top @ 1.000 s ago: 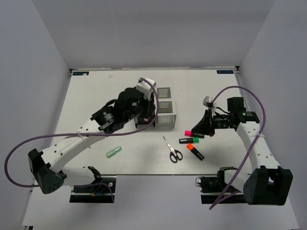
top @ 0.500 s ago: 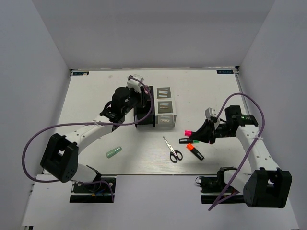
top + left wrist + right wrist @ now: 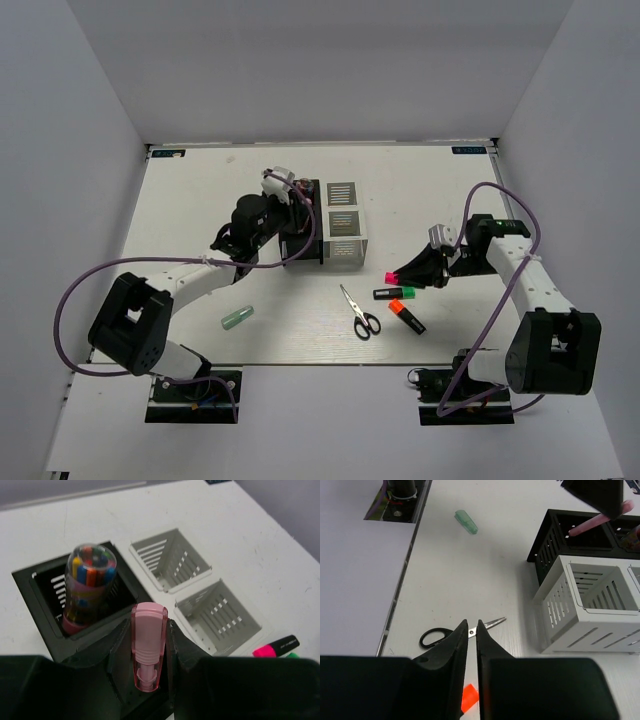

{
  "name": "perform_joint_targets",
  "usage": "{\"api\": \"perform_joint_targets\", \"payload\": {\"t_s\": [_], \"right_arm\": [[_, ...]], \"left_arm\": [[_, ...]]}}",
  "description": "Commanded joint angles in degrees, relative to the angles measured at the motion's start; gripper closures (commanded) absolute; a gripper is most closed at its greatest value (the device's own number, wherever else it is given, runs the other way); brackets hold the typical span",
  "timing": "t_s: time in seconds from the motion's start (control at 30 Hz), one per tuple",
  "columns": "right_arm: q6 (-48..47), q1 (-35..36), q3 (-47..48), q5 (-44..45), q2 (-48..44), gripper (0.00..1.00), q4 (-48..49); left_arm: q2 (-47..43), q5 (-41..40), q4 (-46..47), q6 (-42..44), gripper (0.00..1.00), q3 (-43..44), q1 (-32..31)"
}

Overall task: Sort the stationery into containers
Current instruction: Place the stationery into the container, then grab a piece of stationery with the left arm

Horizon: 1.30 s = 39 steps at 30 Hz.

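Note:
My left gripper (image 3: 298,207) is shut on the pink clip-like piece (image 3: 148,645) and holds it over the near compartment of the black organiser (image 3: 301,243). The far compartment holds the clear tube (image 3: 88,587) of coloured pens. The white-grey organiser (image 3: 343,226) stands beside it on the right. My right gripper (image 3: 408,271) is shut and empty, well above the pink-ended marker (image 3: 401,279). The green-ended marker (image 3: 393,293) and the orange-ended marker (image 3: 406,317) lie just in front. The scissors (image 3: 360,312) lie left of the markers. The pale-green pen (image 3: 237,318) lies at the near left.
In the right wrist view the scissors (image 3: 437,636) lie past my fingertips, with the white-grey organiser (image 3: 590,605) and black organiser (image 3: 555,542) to the right. The purple cables loop out over both sides. The table's near edge runs just in front of the markers.
My left gripper has moved down and back over the black organiser with the pink piece. My right gripper has stayed at about the same height and place, over the markers.

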Motion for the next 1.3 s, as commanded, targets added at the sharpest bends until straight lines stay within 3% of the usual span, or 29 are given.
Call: {"api": "perform_joint_targets", "payload": {"t_s": [0.0, 0.13, 0.17, 0.2, 0.23, 0.3, 0.33, 0.47, 0.53, 0.57, 0.6, 0.63, 0.67, 0.7, 0.77, 0.8, 0.83, 0.87, 0.93, 1.03, 1.1, 1.13, 1.17, 1.2, 1.27], "right_arm": [[-4.8, -0.1, 2.1, -2.6, 0.0, 0.85, -19.3], [-4.9, -0.1, 1.9, -2.6, -0.2, 0.85, -19.2], [-4.7, -0.2, 1.9, -2.4, -0.2, 0.84, -19.0], [-4.6, -0.2, 1.8, -2.4, -0.2, 0.82, -18.8], [-3.3, -0.1, 1.9, -2.3, -0.7, 0.82, -18.1], [-1.9, -0.1, 1.9, -2.1, -0.8, 0.79, -17.0], [0.6, -0.2, 1.7, -1.8, -1.0, 0.79, -15.8], [8.1, -0.2, 1.3, -0.9, -3.2, 0.76, -9.5], [17.2, -0.1, 0.8, 0.6, -4.1, 0.76, -4.8], [22.4, -0.2, 0.6, 1.5, -4.6, 0.8, -2.2], [29.5, -0.1, -0.2, 3.0, -7.6, 0.95, 13.3], [70.3, 0.1, -3.3, 11.8, -8.7, 1.0, 21.4], [77.7, 0.2, -4.4, 17.1, -13.0, 1.0, 28.0], [79.8, 0.2, -5.6, 23.4, -14.0, 1.0, 42.8], [87.9, 0.2, -5.0, 28.7, -16.0, 1.0, 43.9], [91.4, -0.2, -4.9, 27.0, -15.9, 0.73, 45.7], [91.3, -0.2, -2.5, 24.9, -14.8, 0.1, 43.5], [90.0, 0.0, -1.6, 23.3, -14.1, 0.09, 41.5], [90.5, 0.3, 0.9, 21.3, -10.5, 0.09, 38.8], [91.0, 0.6, 2.1, 30.6, -8.5, 0.09, 37.9], [92.5, 0.3, -0.5, 37.8, -10.4, 0.19, 40.9], [92.9, 0.2, -1.5, 38.9, -12.3, 0.29, 43.8], [93.3, 0.2, -2.2, 39.9, -13.8, 0.67, 44.9], [94.1, 0.2, -3.5, 40.8, -14.3, 0.83, 45.9], [94.3, 0.2, -3.6, 40.3, -14.7, 0.98, 45.9]], "left_arm": [[-2.1, 1.5, 2.2, -0.7, 1.0, -1.3, 0.7], [-1.1, 1.9, 2.7, -1.0, 1.0, -2.7, 1.5], [-0.9, 1.8, 2.8, -1.1, 0.95, -2.7, 1.5], [-0.8, 1.8, 2.7, -1.5, 0.66, -2.7, 1.7], [-0.7, 1.6, 2.4, -1.6, 0.48, -2.8, 1.7], [-0.6, 1.3, 2.3, -1.7, 0.26, -2.8, 1.8], [-1.0, 1.1, 2.0, -1.6, 0.09, -2.7, 1.7], [-2.8, 1.4, 0.1, -0.6, 0.05, -1.1, 1.8], [-3.7, 2.5, -3.4, 0.3, 0.06, 0.6, 1.5], [-6.2, 2.7, -5.2, 0.9, 0.27, 2.6, 1.2], [-7.2, 3.2, -13.6, 1.6, 0.52, 5.3, 0.2], [-9.2, 3.0, -18.2, 4.1, 0.8, 9.2, -0.2], [-10.7, 1.2, -29.6, 4.9, 1.0, 11.3, -0.7], [-11.5, -3.3, -40.9, 5.7, 1.0, 14.6, -2.4], [-13.3, -3.9, -55.8, 9.8, 1.0, 17.0, -2.7], [-15.3, -1.7, -59.2, 10.8, 0.89, 15.5, -1.6], [-15.9, -0.1, -67.4, 11.3, 0.7, 14.7, -0.4], [-16.4, 1.4, -70.2, 15.6, 0.51, 14.3, 0.1], [-15.2, 1.5, -81.5, 16.8, 0.42, 15.8, 0.8], [-11.9, -0.6, -89.9, 18.3, 0.34, 17.3, 0.6], [-11.1, -0.8, -90.4, 18.8, 0.31, 15.3, 0.1], [-11.3, -1.2, -90.1, 19.2, 0.31, 14.4, -0.2], [-11.6, -0.8, -87.2, 19.3, 0.29, 10.8, -0.7], [-11.8, -0.4, -86.2, 20.5, 0.29, 9.6, -1.1], [-11.5, -0.1, -83.4, 21.1, 0.28, 5.4, -2.1]]}}
